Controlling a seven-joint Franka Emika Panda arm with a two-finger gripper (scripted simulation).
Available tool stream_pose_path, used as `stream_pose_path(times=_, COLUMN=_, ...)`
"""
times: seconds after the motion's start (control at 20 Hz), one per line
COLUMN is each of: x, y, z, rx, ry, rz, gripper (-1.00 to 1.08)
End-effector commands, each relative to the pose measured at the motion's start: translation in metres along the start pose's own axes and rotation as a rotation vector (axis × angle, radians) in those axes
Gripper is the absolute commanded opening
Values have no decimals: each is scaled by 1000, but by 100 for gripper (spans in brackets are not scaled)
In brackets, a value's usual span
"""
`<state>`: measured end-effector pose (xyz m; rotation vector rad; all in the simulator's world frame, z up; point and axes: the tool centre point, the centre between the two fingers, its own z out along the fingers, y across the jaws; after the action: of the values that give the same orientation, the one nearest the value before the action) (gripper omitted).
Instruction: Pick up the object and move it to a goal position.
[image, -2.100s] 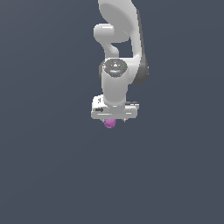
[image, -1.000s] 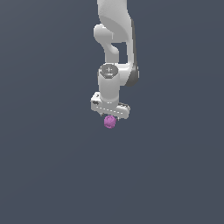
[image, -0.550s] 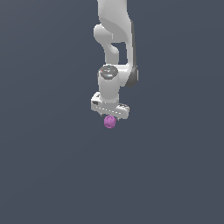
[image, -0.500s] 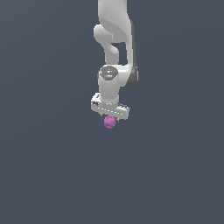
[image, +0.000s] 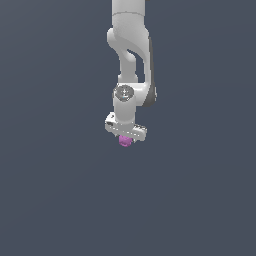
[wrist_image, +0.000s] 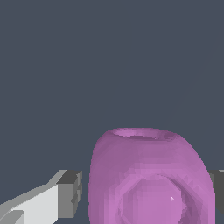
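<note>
So here the Panda arm (image: 131, 45) hangs straight down from the top of the exterior view, with the hand (image: 125, 136) pointing at the flat grey tabletop (image: 60, 200). The magenta lump (image: 125, 141), which is the object to be moved, pokes out just below the white cross bar of the hand, roughly under its middle and a touch toward the exterior view's left. In the wrist view the lump (wrist_image: 151, 179) fills most of the lower part of the picture, with a grey finger pad (wrist_image: 70, 192) just beside one flank and a sliver of the other pad at the opposite edge of the picture, so I'd say the hand is open around the lump, not yet pinching it, though the pads are partly cut off by the picture's edge. A side-on squeeze makes sense for a roundish, bumpy thing: it sits centred between the pads so it shouldn't roll out. With no grip on it yet, it must still be resting on the tabletop, though there's no shadow to go by. No goal marker shows anywhere, so how far the carry has to go is anyone's guess. The main risk, I think, is the lump slipping if the squeeze is shallow.
</note>
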<state>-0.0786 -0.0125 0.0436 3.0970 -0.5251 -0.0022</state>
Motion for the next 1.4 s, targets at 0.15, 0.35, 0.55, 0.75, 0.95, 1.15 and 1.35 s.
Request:
stream_pose_path(times=0.15, x=1, y=0, z=4, rx=0, ry=1, rz=0, gripper=-100)
stream_pose_path(times=0.35, x=1, y=0, z=4, rx=0, ry=1, rz=0, gripper=-100)
stream_pose_path(times=0.55, x=1, y=0, z=4, rx=0, ry=1, rz=0, gripper=-100)
stream_pose_path(times=0.75, x=1, y=0, z=1, rx=1, ry=2, rz=0, gripper=-100)
stream_pose_path(times=0.95, x=1, y=2, z=-9, rx=1, ry=2, rz=0, gripper=-100)
stream_pose_path(times=1.15, x=0, y=6, z=-27, rx=1, ry=2, rz=0, gripper=-100)
stream_pose_path(times=1.35, x=0, y=12, z=-54, rx=2, ry=2, rz=0, gripper=-100)
